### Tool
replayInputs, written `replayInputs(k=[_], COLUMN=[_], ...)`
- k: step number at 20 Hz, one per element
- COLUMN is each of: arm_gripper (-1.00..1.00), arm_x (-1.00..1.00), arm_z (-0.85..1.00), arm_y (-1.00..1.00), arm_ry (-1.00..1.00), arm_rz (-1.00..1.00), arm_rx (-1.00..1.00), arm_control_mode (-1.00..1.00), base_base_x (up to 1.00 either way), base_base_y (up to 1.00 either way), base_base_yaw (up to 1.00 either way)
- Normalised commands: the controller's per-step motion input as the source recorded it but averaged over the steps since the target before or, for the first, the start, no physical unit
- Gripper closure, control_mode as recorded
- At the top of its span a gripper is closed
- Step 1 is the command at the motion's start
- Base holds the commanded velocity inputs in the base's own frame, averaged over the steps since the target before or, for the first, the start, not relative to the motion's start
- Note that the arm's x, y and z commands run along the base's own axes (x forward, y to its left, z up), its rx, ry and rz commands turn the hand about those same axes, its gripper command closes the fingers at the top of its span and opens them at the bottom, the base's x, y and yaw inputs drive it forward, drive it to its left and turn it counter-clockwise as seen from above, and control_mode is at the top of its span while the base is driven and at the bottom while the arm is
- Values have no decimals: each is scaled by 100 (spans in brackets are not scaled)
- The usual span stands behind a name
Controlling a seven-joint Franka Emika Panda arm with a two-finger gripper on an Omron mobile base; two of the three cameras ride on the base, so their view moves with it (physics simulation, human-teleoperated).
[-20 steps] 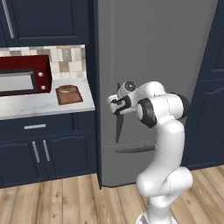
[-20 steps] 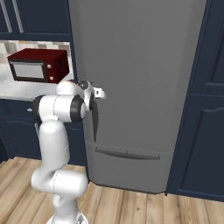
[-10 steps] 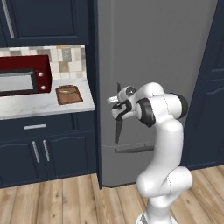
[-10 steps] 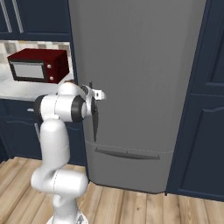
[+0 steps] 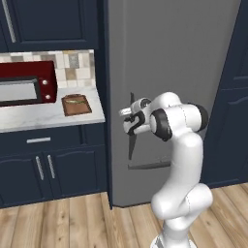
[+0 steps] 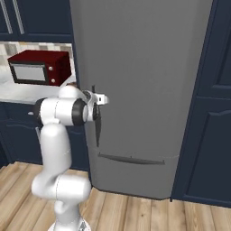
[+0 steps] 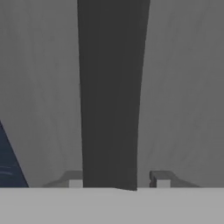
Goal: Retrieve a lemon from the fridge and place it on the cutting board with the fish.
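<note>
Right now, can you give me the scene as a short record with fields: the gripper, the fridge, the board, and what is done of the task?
gripper: gripper shut on the fridge door handle, one fingertip on each side of it
fridge: tall grey fridge, door barely ajar
handle: dark, curved, upright, near the door's left edge
counter: marble counter left of the fridge
cutting board: brown cutting board on the counter, beside the dark red microwave
fish: thin greenish fish lying on the board
lemon: not yet retrieved
task stage: handle gripped, door pull just begun
</note>
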Motion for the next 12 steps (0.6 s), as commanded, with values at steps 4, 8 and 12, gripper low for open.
replayInputs(k=[4, 8, 12], arm_gripper=[100, 100, 100], arm_x=[-97, -100, -100], arm_z=[21, 6, 15], arm_y=[-24, -67, -99], arm_ry=[0, 0, 0], arm_rz=[0, 1, 6], arm_rx=[1, 5, 12], arm_control_mode=[-100, -100, -100], base_base_x=[0, 0, 0], base_base_y=[0, 0, 0], base_base_yaw=[0, 0, 0])
